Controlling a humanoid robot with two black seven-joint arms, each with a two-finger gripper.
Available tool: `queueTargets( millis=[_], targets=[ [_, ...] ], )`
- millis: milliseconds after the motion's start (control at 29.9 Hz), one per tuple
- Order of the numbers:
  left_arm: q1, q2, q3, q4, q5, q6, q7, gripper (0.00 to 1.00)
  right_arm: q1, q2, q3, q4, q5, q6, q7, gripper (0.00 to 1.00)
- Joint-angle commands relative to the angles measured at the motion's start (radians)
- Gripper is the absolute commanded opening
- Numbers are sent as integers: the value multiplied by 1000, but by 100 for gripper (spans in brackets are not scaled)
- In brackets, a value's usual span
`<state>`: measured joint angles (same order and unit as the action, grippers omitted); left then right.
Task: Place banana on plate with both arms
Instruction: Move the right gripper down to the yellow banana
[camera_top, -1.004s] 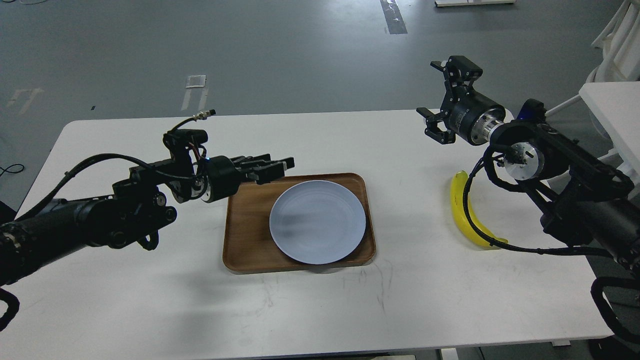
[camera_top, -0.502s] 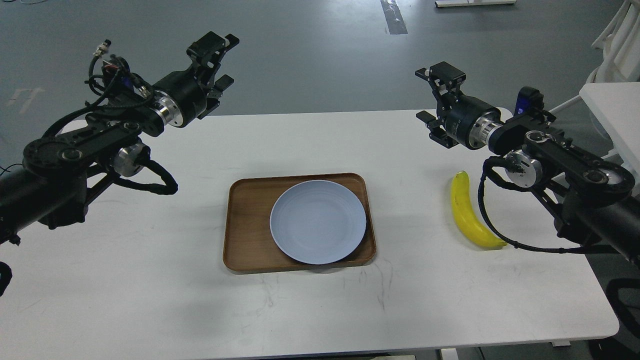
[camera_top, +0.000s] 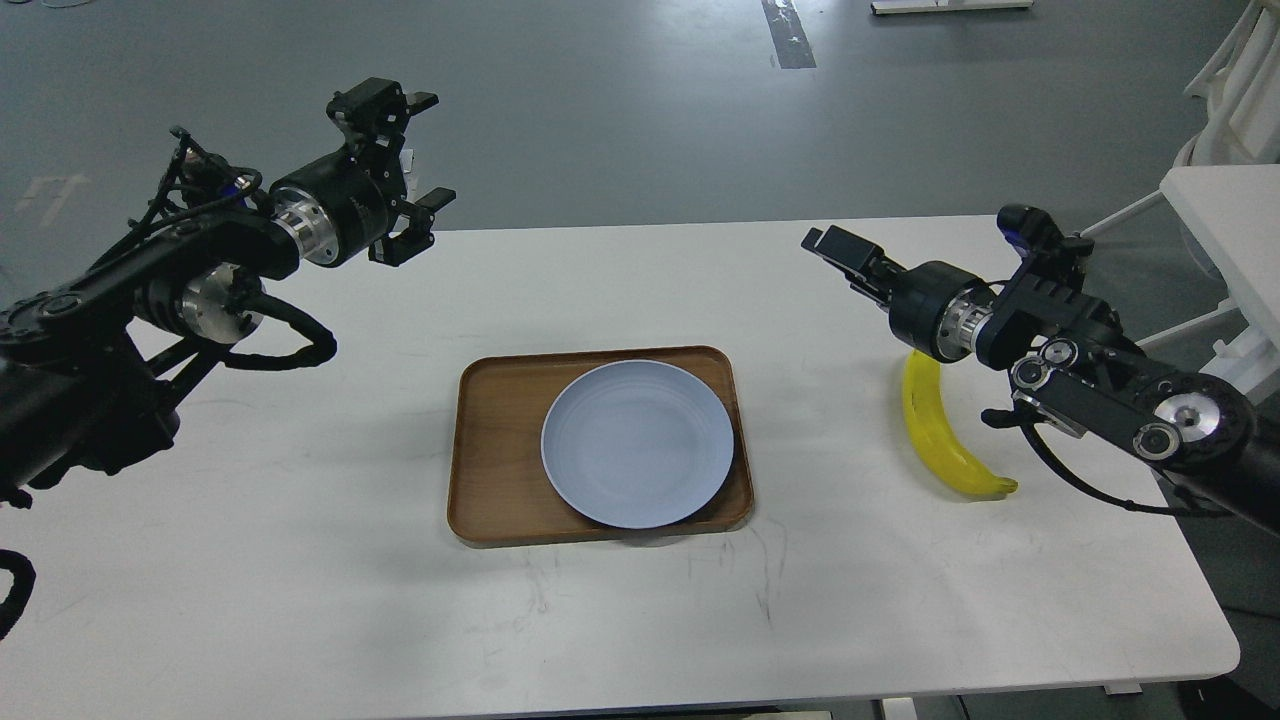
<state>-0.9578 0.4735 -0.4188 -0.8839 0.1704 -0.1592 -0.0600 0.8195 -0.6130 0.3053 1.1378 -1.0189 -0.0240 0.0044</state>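
**Observer A:** Status check. The bright yellow curved banana (camera_top: 940, 430) lies on the white rectangular table (camera_top: 300, 600) at the right of the frame, well apart from the round pale blue-grey plate (camera_top: 637, 443). The plate sits inside the brown wooden rectangular tray (camera_top: 490, 450) at centre frame, with nothing on it.

**Observer B:** Confirmed. Orientation of the banana?

**Observer A:** Its long axis runs from upper to lower frame, bowing left at mid-length, with the lower tip curling to the right. The upper end is partly hidden behind the wrist of the right arm.

**Observer B:** Gripper positions?

**Observer A:** The right gripper (camera_top: 832, 248) is at centre right, pointing toward upper left. The banana lies below and to the right of its tips, behind the direction the jaws face. From this angle its two fingers cannot be told apart, so I cannot tell how the jaws stand. The left gripper (camera_top: 415, 150) is at upper left, raised near the far table edge, jaws visibly apart and holding nothing.

**Observer B:** Nearer arm?

**Observer A:** The right, clearly. My judgement: the right gripper must turn back and down toward the banana, then close across its short axis near mid-length. No step of the placement is done yet.
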Motion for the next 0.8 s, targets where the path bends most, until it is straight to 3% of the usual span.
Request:
queueTargets(
  millis=[0,167,770],
  targets=[
    [8,2,6,-21,6,6,-3,98,-6,-115,-51,65,-67,-17,-11,94],
    [11,0,11,-21,12,6,-3,98,-49,-203,-121,97,-148,-60,-11,90],
    [36,4,14,-23,49,9,-11,98,-122,-186,-138,54,-339,-82,-1,91]
  ],
)
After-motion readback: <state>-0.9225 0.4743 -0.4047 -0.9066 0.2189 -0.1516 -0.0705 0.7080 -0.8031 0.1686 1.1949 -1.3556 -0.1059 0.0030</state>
